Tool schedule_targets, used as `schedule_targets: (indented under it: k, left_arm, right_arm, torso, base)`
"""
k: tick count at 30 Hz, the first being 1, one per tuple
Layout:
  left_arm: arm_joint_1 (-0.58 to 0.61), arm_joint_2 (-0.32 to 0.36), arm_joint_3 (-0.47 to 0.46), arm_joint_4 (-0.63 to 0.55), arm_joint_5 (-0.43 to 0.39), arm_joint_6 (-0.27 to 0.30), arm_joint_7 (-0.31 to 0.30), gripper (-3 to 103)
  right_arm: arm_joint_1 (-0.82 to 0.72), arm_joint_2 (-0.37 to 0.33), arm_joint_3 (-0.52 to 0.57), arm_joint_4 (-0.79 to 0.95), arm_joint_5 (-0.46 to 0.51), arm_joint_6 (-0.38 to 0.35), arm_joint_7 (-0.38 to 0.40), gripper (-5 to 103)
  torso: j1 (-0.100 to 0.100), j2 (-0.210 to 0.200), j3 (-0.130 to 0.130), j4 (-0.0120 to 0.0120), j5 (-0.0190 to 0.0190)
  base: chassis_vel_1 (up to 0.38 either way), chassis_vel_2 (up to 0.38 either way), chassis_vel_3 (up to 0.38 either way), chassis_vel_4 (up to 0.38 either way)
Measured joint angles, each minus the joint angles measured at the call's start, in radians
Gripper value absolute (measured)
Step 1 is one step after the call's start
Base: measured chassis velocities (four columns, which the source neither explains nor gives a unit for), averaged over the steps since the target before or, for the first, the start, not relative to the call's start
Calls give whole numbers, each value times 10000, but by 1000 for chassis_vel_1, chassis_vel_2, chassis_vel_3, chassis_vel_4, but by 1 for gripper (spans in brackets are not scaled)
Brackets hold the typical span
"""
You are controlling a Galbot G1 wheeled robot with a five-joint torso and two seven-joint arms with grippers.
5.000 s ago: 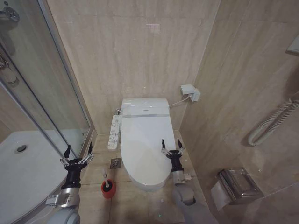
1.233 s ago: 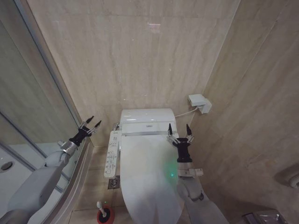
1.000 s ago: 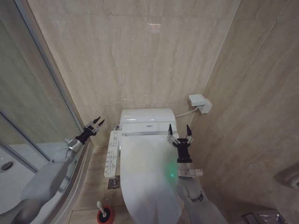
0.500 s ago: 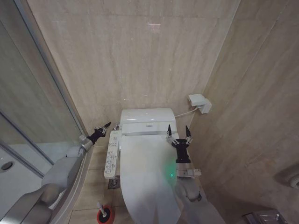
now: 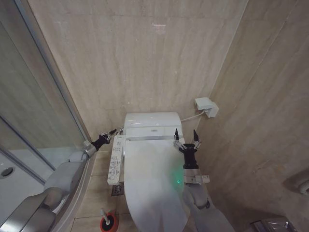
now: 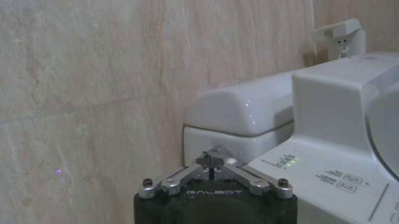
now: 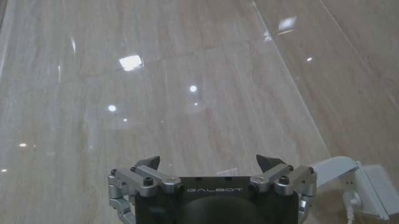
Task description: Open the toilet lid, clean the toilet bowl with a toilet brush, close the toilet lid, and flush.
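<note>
White toilet lid (image 5: 152,179) lies closed below our spread-fingered right gripper (image 5: 186,136); our left gripper (image 5: 112,133), pinched together, reaches beside the control panel (image 5: 115,157).

— What are the arms like?
— Smooth light-grey shells, rounded at the joints. Behind the right gripper (image 5: 186,137) sits a black cylindrical wrist, then a silver metal bracket sticking out sideways.
— And the ends?
— Thin dark pointed fingers (image 5: 176,134) on silver linkages. The left gripper (image 5: 112,133) has a black body behind its tips and a silver ring behind that.
— Any markings?
— "GALBOT" in pale letters on the black housing, just behind the silver linkage bars, with small screws at their outer ends
</note>
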State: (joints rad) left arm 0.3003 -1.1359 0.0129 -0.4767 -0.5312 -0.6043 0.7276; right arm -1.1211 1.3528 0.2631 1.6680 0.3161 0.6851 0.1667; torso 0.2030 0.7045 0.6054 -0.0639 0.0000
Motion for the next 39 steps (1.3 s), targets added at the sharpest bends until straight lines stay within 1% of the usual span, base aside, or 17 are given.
schedule_targets:
  k: [3,10,13,18,24,31,37,39]
  left_arm:
    - [-8,-47,9,79,31,-13,134,0]
    - [-1,-121,75,232,111,-43,202,0]
    - [-37,-165,90,316,168,-55,191,0]
    - [-177,-312,136,499,313,-61,16,0]
    - [-260,-482,120,721,469,-59,-215,0]
    - [-248,-530,136,861,616,-14,-428,0]
    - [-250,-584,140,956,635,27,-534,0]
    - [-253,-642,119,994,635,31,-596,0]
  right_arm:
    - [-7,1,-39,27,-1,-10,1,100]
    - [-9,74,-93,5,-27,-14,0,100]
    - [-5,107,-118,-25,-38,-14,-3,100]
    - [-3,143,-121,-66,-46,-14,-5,100]
    - [-6,165,-116,-71,-51,-12,-7,100]
    - [-43,161,-98,-54,-56,-2,-7,100]
    - [-70,128,-76,-16,-57,3,-6,100]
    - [-69,99,-63,4,-53,5,-5,100]
  torso:
    - [-1,0,0,-4,-1]
    - [-1,0,0,-3,0]
    - [-1,0,-1,3,2]
    - [-1,1,-1,-2,2]
    - [-2,1,-2,1,4]
    - [-2,1,-1,-4,-1]
    - [0,0,1,-3,-2]
    - [0,0,1,3,-1]
  base:
    - [0,0,0,0]
    - [0,0,0,0]
    - [0,0,0,0]
    - [0,0,0,0]
    - [0,0,0,0]
    - [0,0,0,0]
    - [0,0,0,0]
    - [0,0,0,0]
